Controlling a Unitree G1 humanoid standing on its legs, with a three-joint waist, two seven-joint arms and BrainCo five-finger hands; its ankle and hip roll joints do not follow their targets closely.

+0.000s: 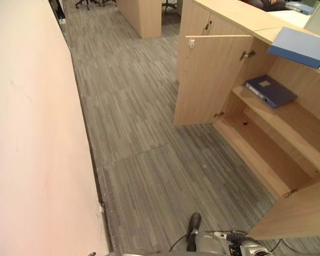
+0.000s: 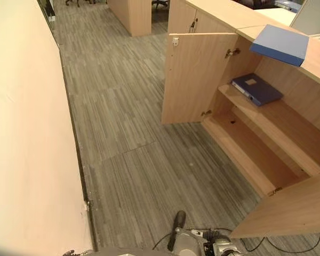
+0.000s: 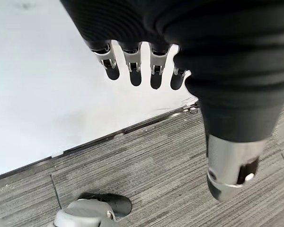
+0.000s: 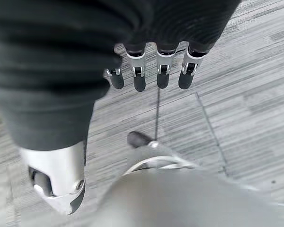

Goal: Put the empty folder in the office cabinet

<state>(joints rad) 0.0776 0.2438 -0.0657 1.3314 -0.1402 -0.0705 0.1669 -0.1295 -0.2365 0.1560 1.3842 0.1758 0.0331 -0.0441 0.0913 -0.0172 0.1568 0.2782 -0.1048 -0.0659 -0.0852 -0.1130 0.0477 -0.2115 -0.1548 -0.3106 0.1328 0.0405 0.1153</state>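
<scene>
Blue folder [image 1: 297, 46] lies on the cabinet [image 1: 240, 15] top, overhanging its front edge above the open compartment; a darker binder [image 1: 270, 90] lies on the upper shelf [image 1: 304, 125]. Left hand [image 3: 132, 66] and right hand [image 4: 151, 71] hang over the carpet [image 1: 144, 133], fingers relaxed, holding nothing.
</scene>
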